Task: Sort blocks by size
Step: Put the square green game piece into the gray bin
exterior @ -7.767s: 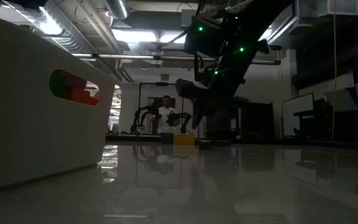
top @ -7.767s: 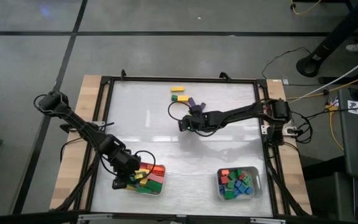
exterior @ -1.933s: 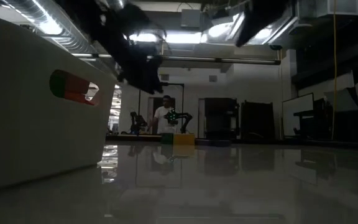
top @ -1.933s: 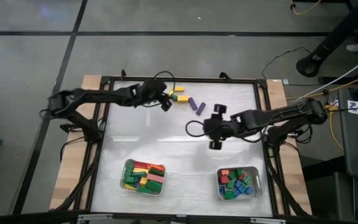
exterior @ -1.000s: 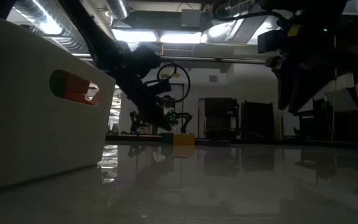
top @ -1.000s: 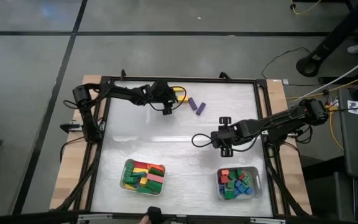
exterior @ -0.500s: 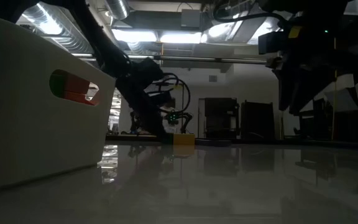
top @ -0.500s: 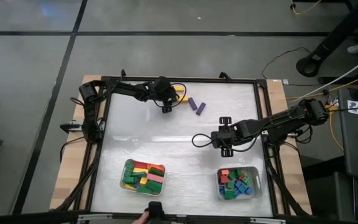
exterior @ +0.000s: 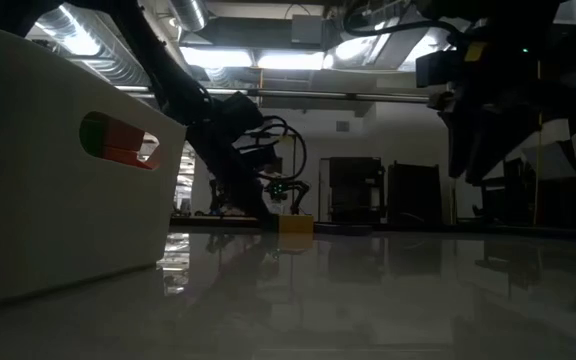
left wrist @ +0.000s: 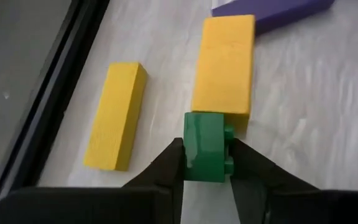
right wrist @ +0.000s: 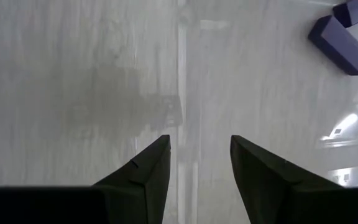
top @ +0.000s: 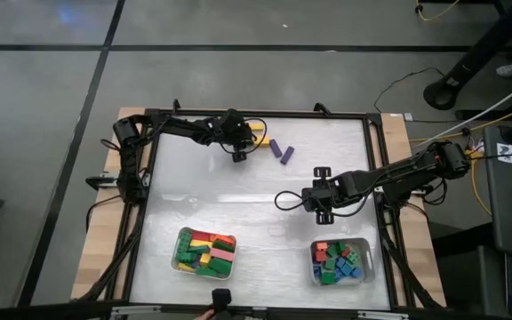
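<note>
The white table (top: 256,227) fills the black frame, and both dark arms are stretched out over it. The left arm reaches along the far edge, its gripper (top: 238,151) down near the far rail; the right arm comes in from the right side, its gripper (top: 320,203) hovering over bare table around the middle.

Two pale trays sit at the near edge. The left tray (top: 178,267) is packed with long blocks (top: 204,250) in green, yellow, red and pink. The right tray (top: 369,267) holds short squarish ones (top: 340,261) in green, blue, red and orange.

Up by the far rail lie the loose pieces. Two long yellow blocks lie flat, the one (left wrist: 115,114) nearer the rail just beside the other (left wrist: 224,63), not touching. Past the second one sits a long purple block (left wrist: 272,7); in the overhead view a purple piece (top: 279,149) lies near the left gripper, towards the centre.

The smallest thing in play is a short green block (left wrist: 205,145), right up against the end of the second yellow block. The left gripper's jaws are clamped on it, one finger (left wrist: 168,163) on each side.

The right gripper's jaws stand apart with nothing between them, only bare white table below and a purple block (right wrist: 339,43) off to one side.
</note>
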{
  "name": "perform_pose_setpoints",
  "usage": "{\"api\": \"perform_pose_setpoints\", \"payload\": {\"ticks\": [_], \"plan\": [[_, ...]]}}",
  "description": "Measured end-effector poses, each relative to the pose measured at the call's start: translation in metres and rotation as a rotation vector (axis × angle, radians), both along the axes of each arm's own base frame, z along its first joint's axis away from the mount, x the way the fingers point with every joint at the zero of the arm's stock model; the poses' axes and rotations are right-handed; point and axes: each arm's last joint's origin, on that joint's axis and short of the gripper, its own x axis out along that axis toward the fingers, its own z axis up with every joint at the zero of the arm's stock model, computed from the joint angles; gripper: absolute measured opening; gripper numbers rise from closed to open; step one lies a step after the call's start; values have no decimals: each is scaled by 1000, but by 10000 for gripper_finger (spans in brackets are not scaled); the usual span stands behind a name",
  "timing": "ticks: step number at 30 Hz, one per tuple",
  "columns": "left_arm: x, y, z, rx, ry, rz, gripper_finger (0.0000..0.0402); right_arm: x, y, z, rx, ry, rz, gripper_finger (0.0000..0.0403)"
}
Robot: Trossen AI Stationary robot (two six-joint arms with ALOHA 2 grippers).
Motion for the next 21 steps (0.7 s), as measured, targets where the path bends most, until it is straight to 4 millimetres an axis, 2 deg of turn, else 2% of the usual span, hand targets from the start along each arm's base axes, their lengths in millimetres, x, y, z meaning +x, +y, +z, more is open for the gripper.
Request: {"api": "perform_pose_setpoints", "payload": {"ticks": [4,8,11,13,16,21], "plan": [[-1,-2,7,-65,-49,82,81,-1,0,0,-3,14,0,168],[0,-10,43,-72,-162,115,81,-6,-1,-1,-14,57,0,168],[2,-27,72,-155,-277,105,81,-8,-2,-1,-19,76,-1,168],[7,-45,88,-261,-371,45,81,-8,-2,0,-35,79,-4,168],[24,-84,99,-418,-463,-88,81,-8,-4,0,-92,66,-19,168],[56,-173,100,-424,-567,-367,84,-10,-7,1,-178,66,-33,168]]}}
